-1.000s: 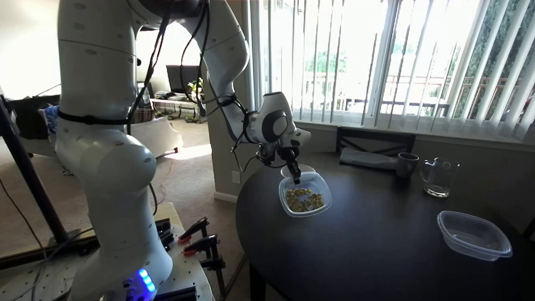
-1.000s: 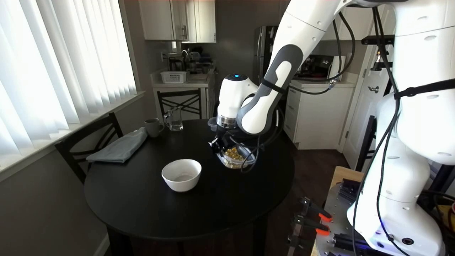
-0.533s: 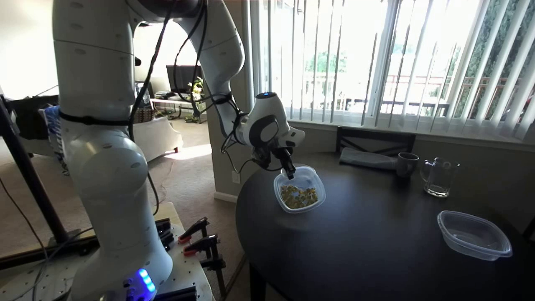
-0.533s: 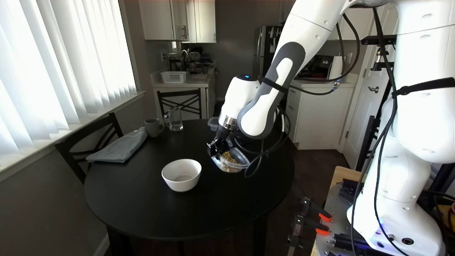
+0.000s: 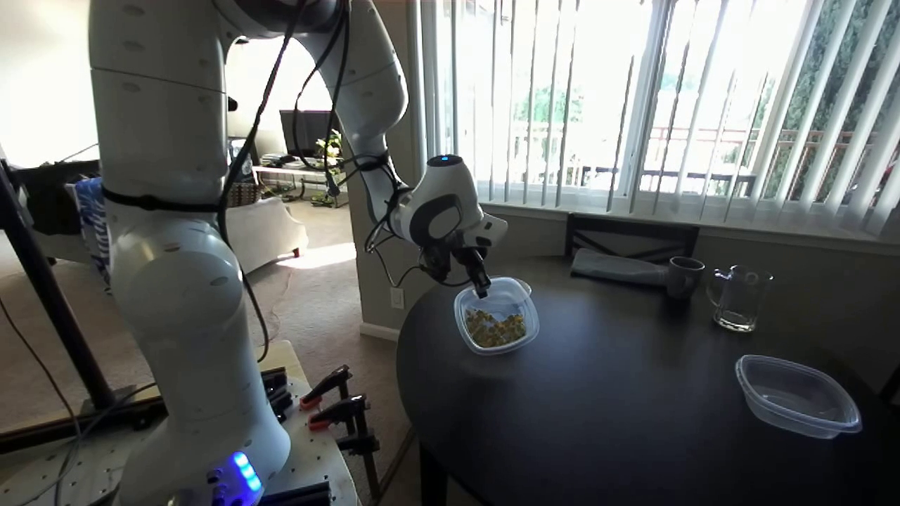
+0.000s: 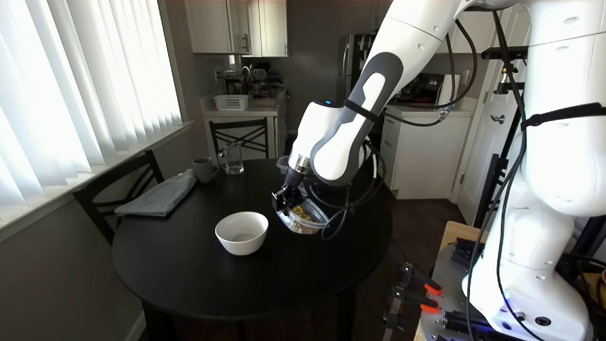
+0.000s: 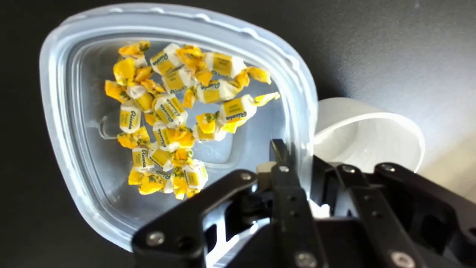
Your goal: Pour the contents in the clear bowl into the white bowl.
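Note:
The clear bowl is a see-through rounded-square plastic container [image 5: 512,298], also in an exterior view [image 6: 287,221] and the wrist view [image 7: 55,104]. Its contents are yellow and white wrapped candies [image 7: 163,111], heaped away from the gripper side. My gripper [image 7: 297,156] is shut on the bowl's rim, one finger inside and one outside; it shows in both exterior views [image 5: 482,289] [image 6: 280,201]. The bowl is tilted and appears held above the table. The white bowl [image 6: 242,246] stands upright beside it, with a bare inside. In the wrist view the white bowl [image 7: 375,139] is partly hidden.
A second clear container [image 5: 798,400] stands on the dark round table [image 5: 598,422]. A glass mug [image 5: 740,299], a grey mug [image 5: 683,277] and a folded cloth [image 5: 612,267] are near the window side. Dark chairs [image 6: 137,175] stand at the edge.
My gripper has carried the clear bowl toward the white bowl. The wrist and the bowl have tilted. The candies remain in the clear bowl.

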